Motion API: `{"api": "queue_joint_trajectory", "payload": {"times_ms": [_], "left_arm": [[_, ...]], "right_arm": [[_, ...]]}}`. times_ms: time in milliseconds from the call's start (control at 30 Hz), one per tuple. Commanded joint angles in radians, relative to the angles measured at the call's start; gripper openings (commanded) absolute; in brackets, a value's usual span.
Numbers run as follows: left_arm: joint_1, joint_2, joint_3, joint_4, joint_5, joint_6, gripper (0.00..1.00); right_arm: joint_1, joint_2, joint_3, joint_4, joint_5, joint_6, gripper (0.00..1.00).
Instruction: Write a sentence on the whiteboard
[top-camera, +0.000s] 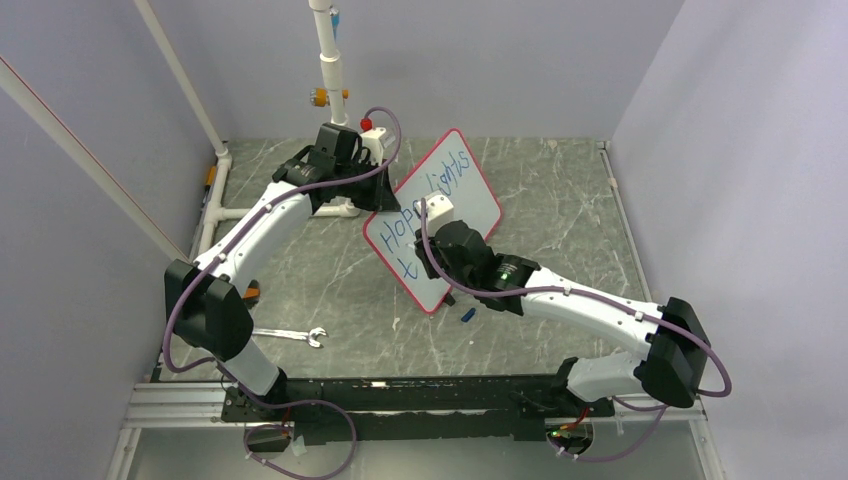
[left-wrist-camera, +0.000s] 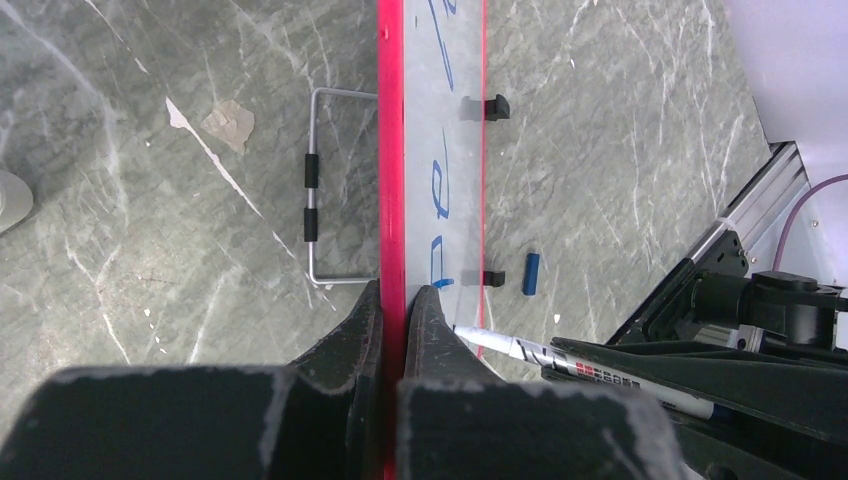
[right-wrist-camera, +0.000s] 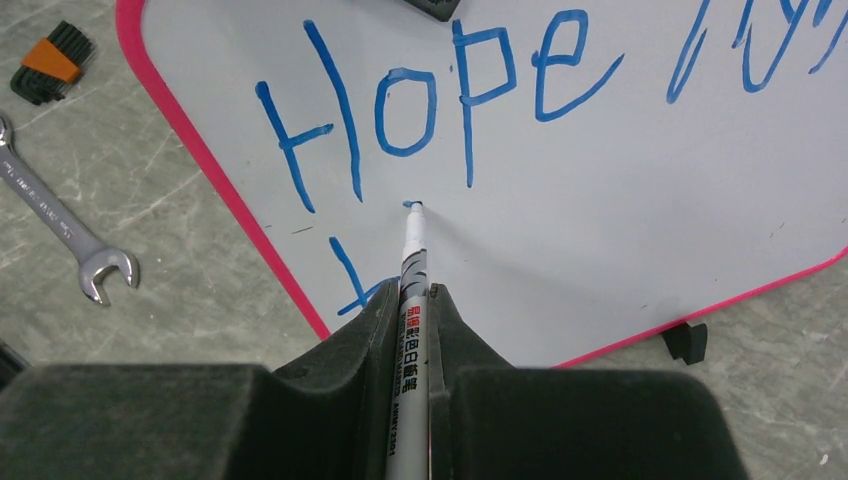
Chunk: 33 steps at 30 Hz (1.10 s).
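The whiteboard, white with a red border, stands tilted on the table. Blue writing on it reads "Hope" and part of "lights", with a "t" below on a second line. My left gripper is shut on the board's red edge and also shows in the top view. My right gripper is shut on a white marker. The marker's blue tip touches the board just under "Hope", right of the "t".
A blue marker cap lies by the board's black foot. A wrench and an orange hex key set lie to the left. A wire stand lies behind the board. A white pipe frame stands at the back.
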Motion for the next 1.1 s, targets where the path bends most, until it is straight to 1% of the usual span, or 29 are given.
{"api": "queue_joint_trajectory", "payload": {"times_ms": [0,267,667,800,1067], "left_arm": [[-0.001,0.009,-0.021,-0.076,-0.208,0.157,0.00],[-0.001,0.011,-0.019,-0.077,-0.208,0.156,0.00],[-0.001,0.017,-0.019,-0.077,-0.211,0.156,0.00],[-0.001,0.018,-0.019,-0.078,-0.211,0.156,0.00],[0.000,0.017,-0.022,-0.076,-0.211,0.156,0.00]], "right_arm": [[-0.008,0.003,0.000,0.032,0.003,0.000,0.00],[-0.007,-0.036,-0.097,0.050,-0.046,0.037,0.00],[-0.008,-0.088,-0.203,0.049,-0.069,0.085,0.00],[-0.007,-0.095,-0.209,0.051,-0.069,0.088,0.00],[-0.008,-0.072,-0.131,0.042,-0.051,0.051,0.00]]}}
